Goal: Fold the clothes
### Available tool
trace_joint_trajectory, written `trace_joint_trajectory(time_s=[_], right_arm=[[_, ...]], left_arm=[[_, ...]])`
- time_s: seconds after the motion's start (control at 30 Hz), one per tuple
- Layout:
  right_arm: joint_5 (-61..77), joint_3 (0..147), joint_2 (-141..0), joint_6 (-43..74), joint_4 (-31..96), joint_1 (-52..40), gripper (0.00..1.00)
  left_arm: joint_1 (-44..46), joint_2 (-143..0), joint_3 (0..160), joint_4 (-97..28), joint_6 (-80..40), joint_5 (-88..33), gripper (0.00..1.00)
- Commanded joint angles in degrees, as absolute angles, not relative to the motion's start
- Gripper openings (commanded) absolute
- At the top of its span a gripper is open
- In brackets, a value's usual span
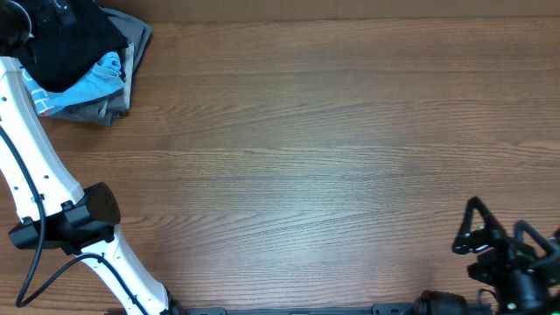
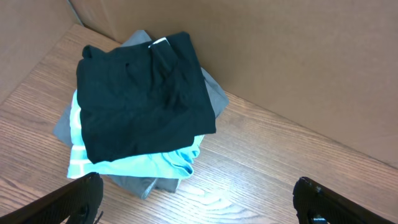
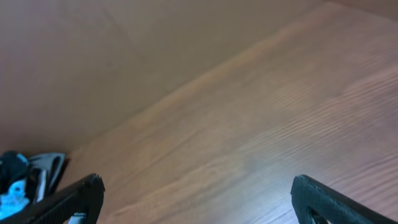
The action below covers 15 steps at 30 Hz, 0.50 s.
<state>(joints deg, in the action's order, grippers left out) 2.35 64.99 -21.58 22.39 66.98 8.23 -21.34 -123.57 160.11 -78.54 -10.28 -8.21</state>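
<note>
Far left corner of the table: a small pile with the clothes on top, plain black, roughly folded, lying over a blue shirt and grey garments; it looks soft, light and limp with no stiffness, so it will likely sag and drag the layers under it if pulled sideways; not fragile, matte, so probably not slippery in a grip. Best hold looks like a pinch on a free edge or corner, e.g. the near right corner overhanging the blue shirt, lifted up rather than slid so only the top layer comes. Left gripper hovers above and just in front of the pile, jaws wide apart, nothing in them, no contact with fabric. Left arm runs up the left edge. Moving right: flat, smooth-looking wood-grain top, bare across the middle and right, plenty of room to spread the garment out. Brown wall stands close behind the pile, so little room to reach from the back. Far right, near edge: right gripper high over bare wood, fully open, empty, well apart from the pile
</note>
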Motion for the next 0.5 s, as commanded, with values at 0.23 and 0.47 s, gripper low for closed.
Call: trace_joint_trajectory(time_s=[0.23,0.47], right_arm=[[-0.38,26.35,-2.68,20.69,34.63,2.72,1.00],[-0.43,12.45,-0.19,17.56,14.74,0.36,1.00]], left_arm=[[-21.19,-123.48,160.11,-78.89,-9.41,-8.80,1.00],[-21.19,-123.48,160.13,-78.96,-9.41,-8.80,1.00]])
